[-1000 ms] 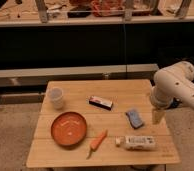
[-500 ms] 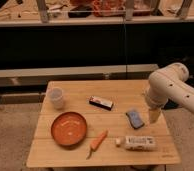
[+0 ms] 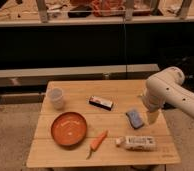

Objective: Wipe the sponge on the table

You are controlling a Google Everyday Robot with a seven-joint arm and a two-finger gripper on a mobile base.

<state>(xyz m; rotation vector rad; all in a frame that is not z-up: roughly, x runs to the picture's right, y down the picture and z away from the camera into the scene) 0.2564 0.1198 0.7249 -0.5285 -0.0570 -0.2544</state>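
Sponge (image 3: 135, 118) flat on table (image 3: 75, 155), just beside gripper (image 3: 152, 116), on its table-centre side; long axis roughly back-to-front, slightly skewed. Gripper well above tabletop; whether spread or clamped not discernible.

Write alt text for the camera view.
The robot's gripper hangs beside a blue sponge on a wooden table. Also there: an orange bowl, carrot, cup, black-and-white bar and white package.
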